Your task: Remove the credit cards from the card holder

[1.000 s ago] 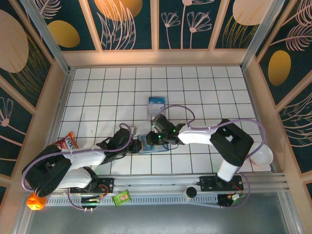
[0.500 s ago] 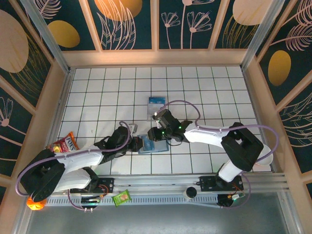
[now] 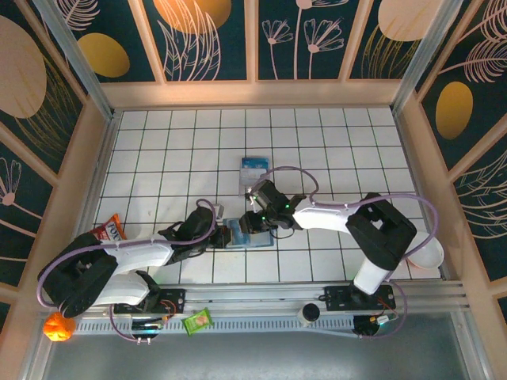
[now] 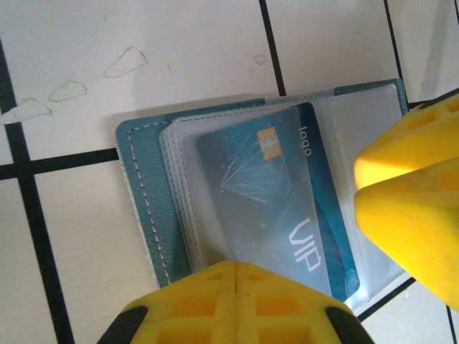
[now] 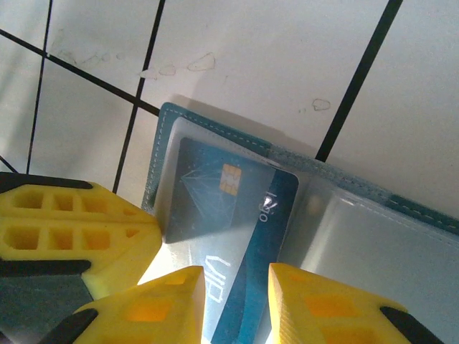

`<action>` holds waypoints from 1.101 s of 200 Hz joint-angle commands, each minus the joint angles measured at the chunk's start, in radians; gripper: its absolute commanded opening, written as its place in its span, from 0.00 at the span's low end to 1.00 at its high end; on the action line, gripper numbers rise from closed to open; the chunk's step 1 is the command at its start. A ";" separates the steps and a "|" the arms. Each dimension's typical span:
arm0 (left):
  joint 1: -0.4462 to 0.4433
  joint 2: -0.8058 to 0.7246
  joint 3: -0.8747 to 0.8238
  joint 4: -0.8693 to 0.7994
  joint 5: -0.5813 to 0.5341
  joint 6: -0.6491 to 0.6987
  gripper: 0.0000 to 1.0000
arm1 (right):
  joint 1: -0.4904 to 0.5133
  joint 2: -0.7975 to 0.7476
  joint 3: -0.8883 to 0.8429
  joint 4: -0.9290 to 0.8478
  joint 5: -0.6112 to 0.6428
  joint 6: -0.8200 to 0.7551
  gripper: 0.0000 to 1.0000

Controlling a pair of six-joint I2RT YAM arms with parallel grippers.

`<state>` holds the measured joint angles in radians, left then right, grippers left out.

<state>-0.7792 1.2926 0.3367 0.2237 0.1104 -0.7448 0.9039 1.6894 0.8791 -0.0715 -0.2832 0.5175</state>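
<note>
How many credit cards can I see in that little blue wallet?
1: a blue VIP card lies inside the open card holder, under clear plastic. More cards may be hidden beneath it in the stacked pockets.

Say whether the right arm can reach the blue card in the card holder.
Probably yes: open jaws of the right gripper straddle the blue card, though a clear sleeve may cover it.

The card holder (image 4: 143, 215) lay spread on the white tiled table (image 4: 143, 57), its clear sleeves (image 4: 181, 186) facing up. Under the top sleeve sat a blue card (image 4: 265, 208) with a gold chip (image 4: 267, 143) and the words "logo" and "VIP". The left gripper (image 4: 235, 276), its yellow fingers pressed together, rested over the card's VIP end, at the holder's left side. The right gripper (image 4: 362, 183) straddled the card with its open fingers.
</note>
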 commanded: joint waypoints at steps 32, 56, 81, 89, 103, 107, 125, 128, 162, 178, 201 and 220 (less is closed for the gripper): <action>-0.002 -0.007 -0.028 -0.017 -0.022 -0.009 0.00 | -0.012 0.048 0.006 0.004 -0.022 -0.007 0.29; -0.002 0.000 -0.032 -0.004 -0.012 -0.010 0.00 | -0.020 0.056 -0.007 0.031 -0.073 -0.018 0.29; -0.002 0.006 -0.031 0.006 -0.001 -0.010 0.00 | -0.020 0.062 -0.007 0.046 -0.121 -0.034 0.29; -0.001 0.007 -0.029 0.008 0.001 -0.010 0.00 | -0.020 0.066 -0.004 0.041 -0.125 -0.038 0.29; -0.003 0.011 -0.030 0.011 0.003 -0.010 0.00 | -0.023 0.080 0.000 0.035 -0.128 -0.042 0.29; -0.002 0.011 -0.028 0.011 0.005 -0.011 0.00 | -0.023 0.083 -0.001 0.036 -0.129 -0.041 0.29; -0.002 0.014 -0.029 0.013 0.008 -0.013 0.00 | -0.025 0.090 -0.009 0.042 -0.129 -0.033 0.29; -0.002 0.015 -0.030 0.014 0.008 -0.013 0.00 | -0.027 0.090 -0.011 0.044 -0.127 -0.029 0.29; -0.003 0.012 -0.031 0.016 0.012 -0.015 0.00 | -0.054 0.070 -0.051 0.069 -0.117 0.013 0.29; -0.002 0.015 -0.030 0.016 0.014 -0.015 0.00 | -0.056 0.077 -0.058 0.085 -0.153 0.017 0.29; -0.002 0.022 -0.027 0.021 0.020 -0.015 0.00 | -0.056 0.091 -0.060 0.104 -0.177 0.030 0.27; -0.002 0.024 -0.026 0.023 0.021 -0.016 0.00 | -0.055 0.091 -0.061 0.113 -0.170 0.039 0.19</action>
<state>-0.7792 1.2984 0.3264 0.2535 0.1204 -0.7525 0.8505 1.7554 0.8417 0.0330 -0.4431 0.5327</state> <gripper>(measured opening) 0.043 0.229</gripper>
